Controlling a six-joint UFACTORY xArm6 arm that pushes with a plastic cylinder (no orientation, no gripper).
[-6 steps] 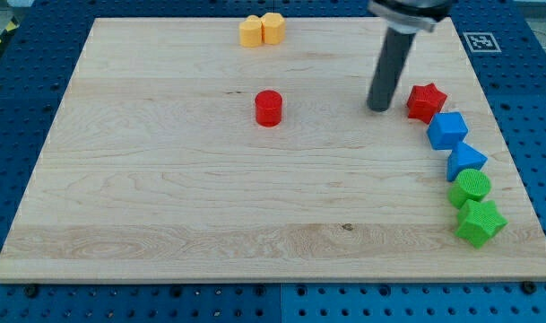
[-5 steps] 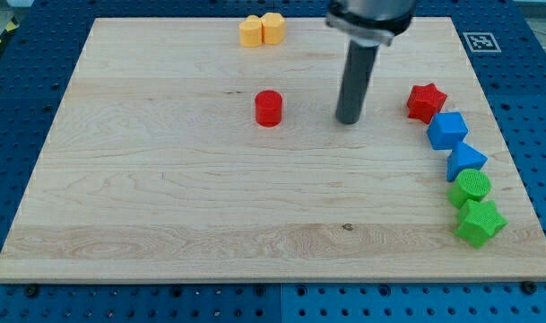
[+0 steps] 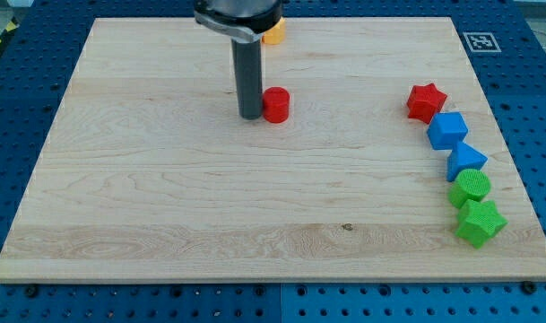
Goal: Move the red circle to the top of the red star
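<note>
Where the dark rod meets the wooden board [image 3: 165,197], my tip [image 3: 250,117] stands just to the view's left of the red circle [image 3: 275,105], touching it or very nearly so; the contact line cannot be resolved. No grasping hand exists on this arm: the rod holds nothing and merely abuts the red circle's left flank.

Taking the red circle as landmark, the red star [image 3: 426,101] lies well apart to its right, at about the same height in the view. Further right and lower than the red circle, a column runs down the board's right edge: a blue cube [image 3: 446,130] just below the red star, then a blue block [image 3: 465,161] whose shape is unclear, a green circle [image 3: 471,187], and a green star [image 3: 480,222] lowest of all. Each touches or nearly touches its neighbour.

Above the red circle, near the board's top edge, an orange-yellow block [image 3: 273,35] shows partly behind the arm's body; its shape cannot be made out.

Beyond the board, a blue perforated table [image 3: 21,99] surrounds it on all sides. A black-and-white marker tag [image 3: 481,41] sits on that table, far to the upper right of the red circle.
</note>
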